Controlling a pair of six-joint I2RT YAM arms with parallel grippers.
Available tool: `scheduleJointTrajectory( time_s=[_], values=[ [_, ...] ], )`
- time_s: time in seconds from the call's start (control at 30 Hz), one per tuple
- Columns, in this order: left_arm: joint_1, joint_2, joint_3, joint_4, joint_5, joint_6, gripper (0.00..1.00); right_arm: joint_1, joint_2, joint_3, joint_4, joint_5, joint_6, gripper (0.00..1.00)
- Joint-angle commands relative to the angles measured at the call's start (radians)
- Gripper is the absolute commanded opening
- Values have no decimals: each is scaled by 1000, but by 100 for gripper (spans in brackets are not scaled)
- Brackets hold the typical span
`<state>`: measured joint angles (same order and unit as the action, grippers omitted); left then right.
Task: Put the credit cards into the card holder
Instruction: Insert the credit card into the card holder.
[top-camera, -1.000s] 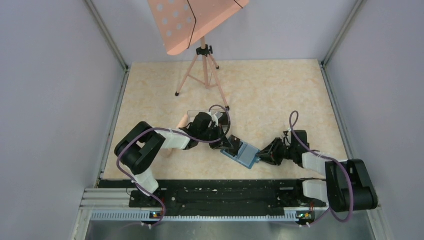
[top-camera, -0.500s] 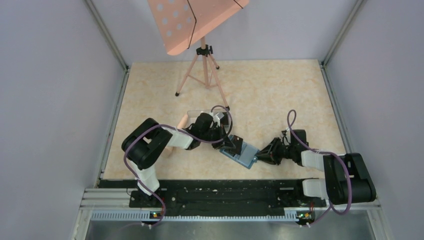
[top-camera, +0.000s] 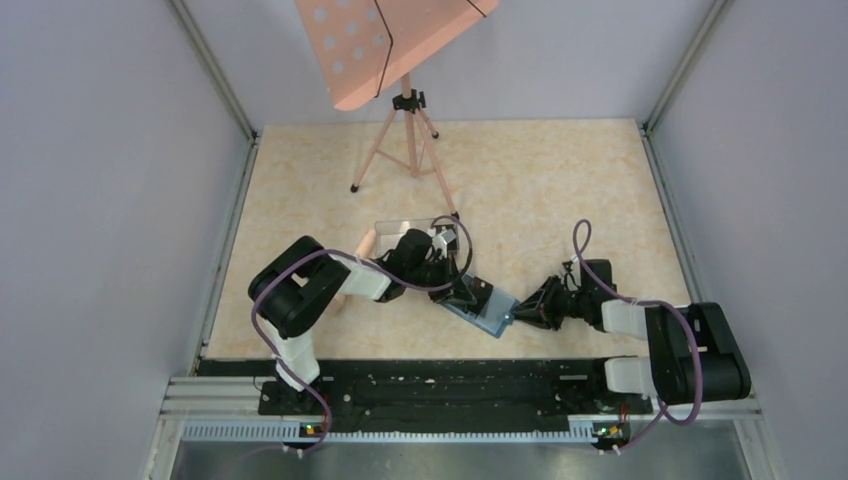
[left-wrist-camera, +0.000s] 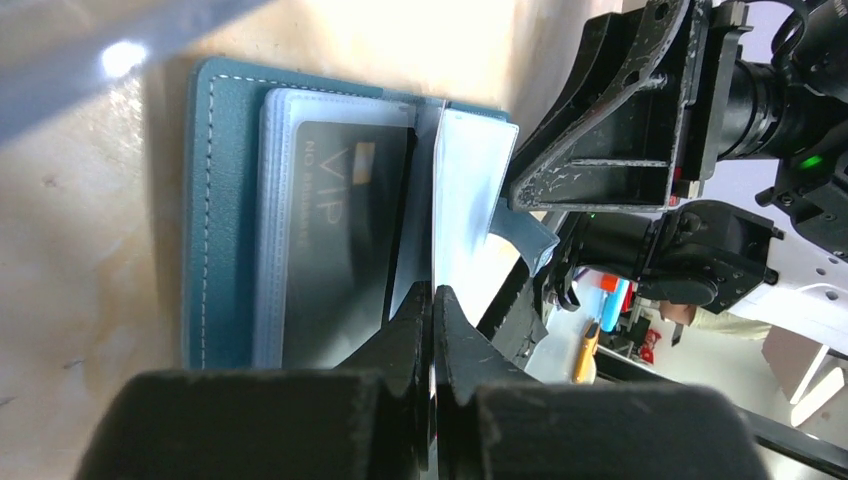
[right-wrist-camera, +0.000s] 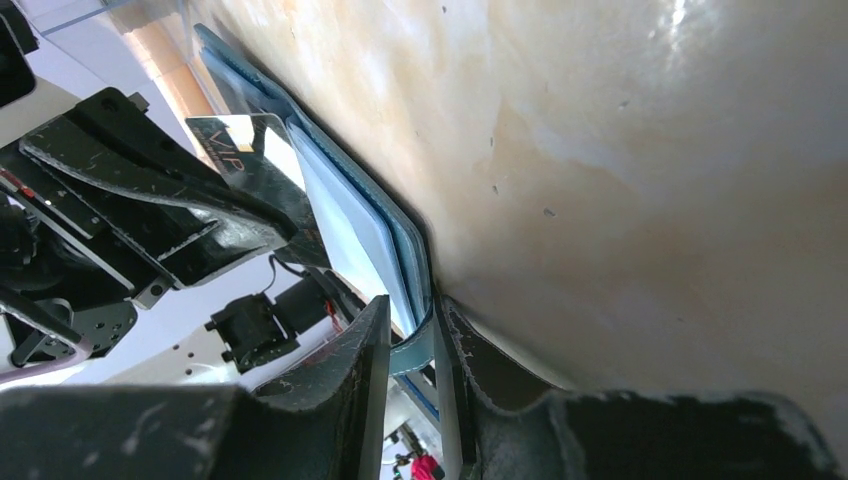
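The teal card holder (top-camera: 487, 307) lies open on the table between my grippers. In the left wrist view one black credit card (left-wrist-camera: 345, 235) marked VIP sits in the clear pocket of the card holder (left-wrist-camera: 225, 200). My left gripper (top-camera: 466, 291) is shut on another black credit card, seen edge-on (left-wrist-camera: 433, 200) and standing over the holder's fold. The right wrist view shows that card's face (right-wrist-camera: 250, 145) beside the left gripper's fingers (right-wrist-camera: 170, 200). My right gripper (top-camera: 520, 315) is part open around the holder's teal snap tab (right-wrist-camera: 412, 352) at its right edge.
A clear plastic box (top-camera: 410, 226) stands just behind the left gripper. A pink music stand (top-camera: 405, 130) on a tripod stands at the back. A pink stick (top-camera: 365, 242) lies by the left arm. Grey walls bound the table on three sides.
My left gripper has moved a little right and down over the open card holder with its card. The right gripper has stayed in place at the holder's edge.
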<state>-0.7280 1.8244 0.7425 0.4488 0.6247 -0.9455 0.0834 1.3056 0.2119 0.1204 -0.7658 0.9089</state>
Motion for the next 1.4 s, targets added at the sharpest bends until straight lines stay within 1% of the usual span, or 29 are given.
scheduleJointTrajectory(
  time_s=[0.0,0.3,0.57,0.77,0.93,1.13,1.37],
  values=[
    [-7,13,12,53,40,-8,0,13,18,12,-1,54,-36,23],
    [-7,-26,-29,-16,30,-35,0,12,19,13,-5,56,-41,23],
    [-7,-81,-37,-124,-15,-6,0,13,21,17,-16,57,-54,23],
    [-8,-77,-6,-178,-4,17,0,12,29,23,-23,57,-69,22],
    [-8,-78,28,-274,12,68,0,12,37,30,-27,60,-82,22],
    [-7,-71,77,-317,57,100,0,12,77,46,-15,51,-96,21],
    [-7,-40,144,-419,93,159,0,14,126,68,-2,47,-114,20]
  ],
)
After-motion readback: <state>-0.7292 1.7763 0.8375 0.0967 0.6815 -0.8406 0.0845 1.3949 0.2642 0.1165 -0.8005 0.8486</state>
